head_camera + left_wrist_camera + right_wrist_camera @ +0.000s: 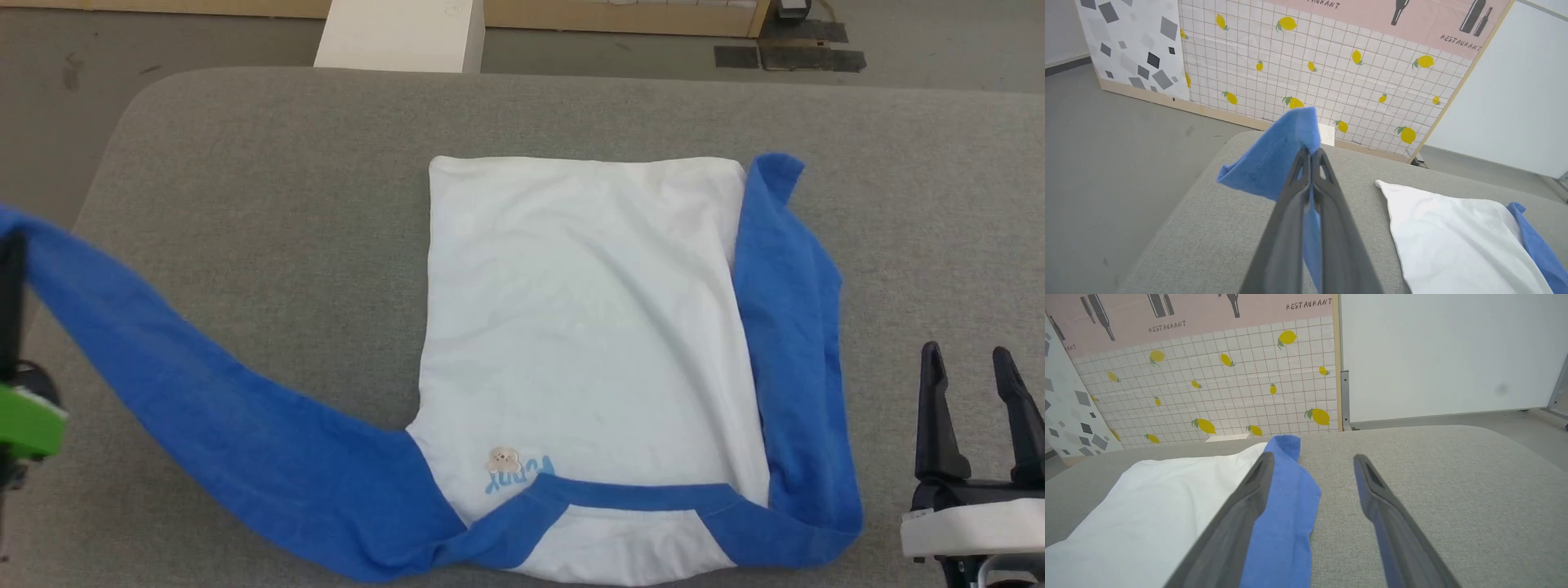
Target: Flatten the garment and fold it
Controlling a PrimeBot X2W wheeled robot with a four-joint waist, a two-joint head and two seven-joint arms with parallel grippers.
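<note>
Presently left hand (1311, 152) clamps 1 sleeve (1274, 161) of the garment (588, 327) (lifted); right hand (966, 351) spread, empty.

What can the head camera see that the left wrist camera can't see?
Head camera's extras: the shirt's blue neckband, a little print beside it, and the open right pincer off to the right of the shirt.
Left wrist camera's extras: a lemon wall behind the table, and a close look at the left pincer shut on the end of the stretched blue sleeve.
Both: the white body, the other sleeve folded along its side, and the gray table.
</note>
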